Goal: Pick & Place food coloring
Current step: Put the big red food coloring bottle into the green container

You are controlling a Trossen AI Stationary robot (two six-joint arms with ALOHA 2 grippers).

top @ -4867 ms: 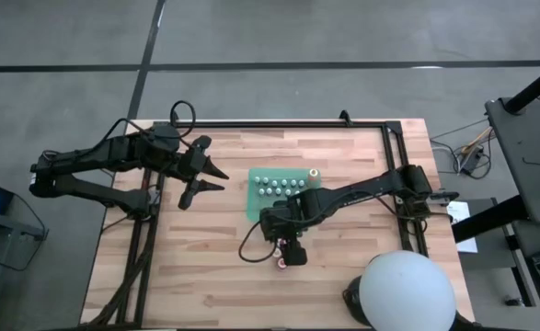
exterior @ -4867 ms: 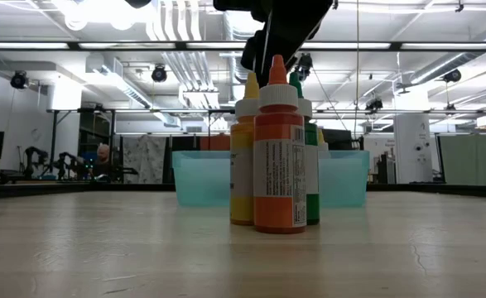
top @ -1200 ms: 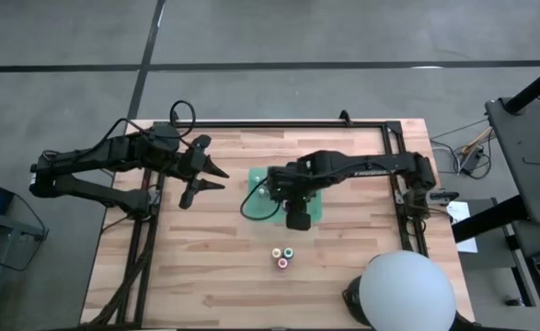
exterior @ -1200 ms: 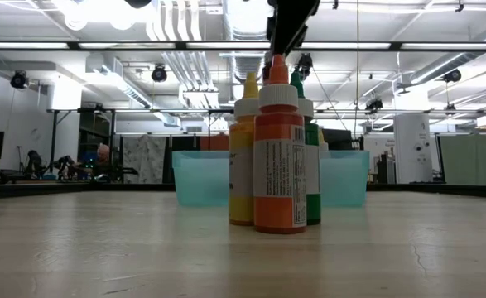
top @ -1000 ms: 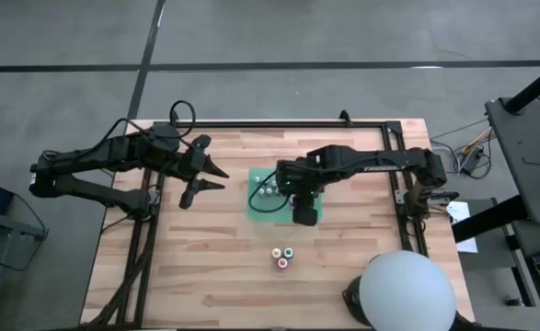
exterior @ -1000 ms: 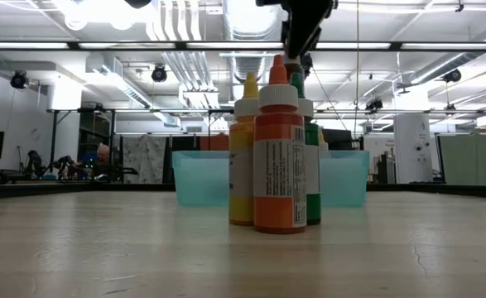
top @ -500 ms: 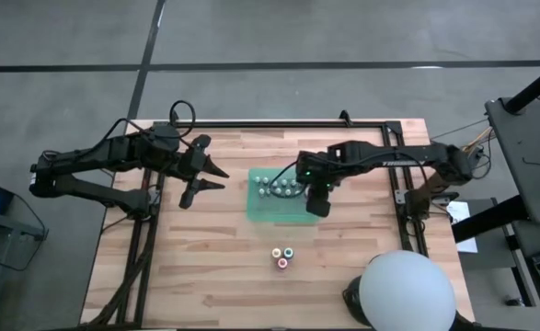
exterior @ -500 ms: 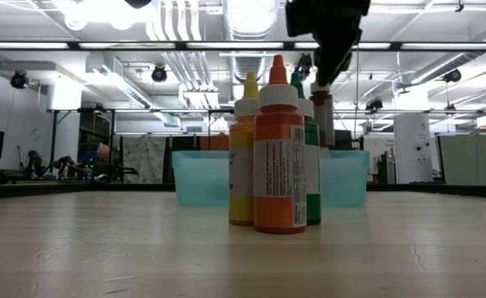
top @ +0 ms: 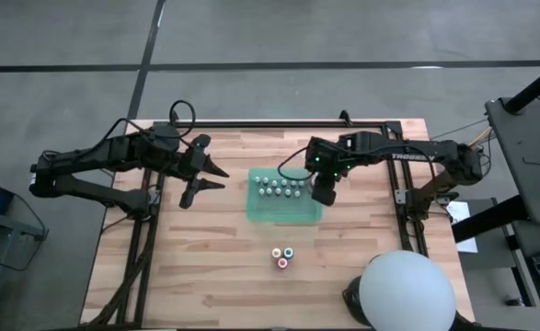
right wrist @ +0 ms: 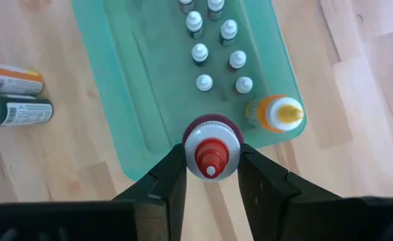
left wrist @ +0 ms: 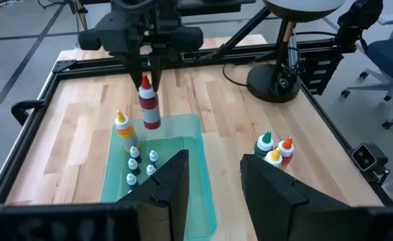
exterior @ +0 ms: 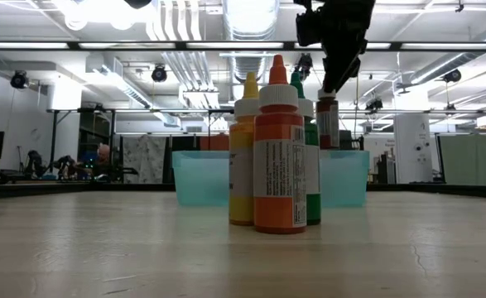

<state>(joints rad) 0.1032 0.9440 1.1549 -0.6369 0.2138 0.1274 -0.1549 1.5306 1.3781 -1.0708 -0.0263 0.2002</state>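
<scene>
Low view, foreground: three upright plastic squeeze bottles with pale collars stand clustered on the pale wood-plank table [top: 205, 267], the orange bottle [exterior: 279, 157] nearest, the yellow bottle [exterior: 244, 153] and green bottle [exterior: 308, 161] just behind it (touching or merely close, cannot tell). Behind them sits the translucent teal plastic tray [top: 285, 210], holding rows of tiny pale-capped dropper bottles [right wrist: 217, 50] and one taller yellow-orange dropper bottle [right wrist: 276, 114] at a far corner. The right gripper [right wrist: 210, 167] hangs above the tray's edge, its two dark fingers clamped on the white collar of a red-tipped, dark-red bottle [left wrist: 149, 107], held upright and clear of the tray. Farthest, the left gripper [top: 205, 179] waits over the table's left side, fingers parted and grasping nothing.
</scene>
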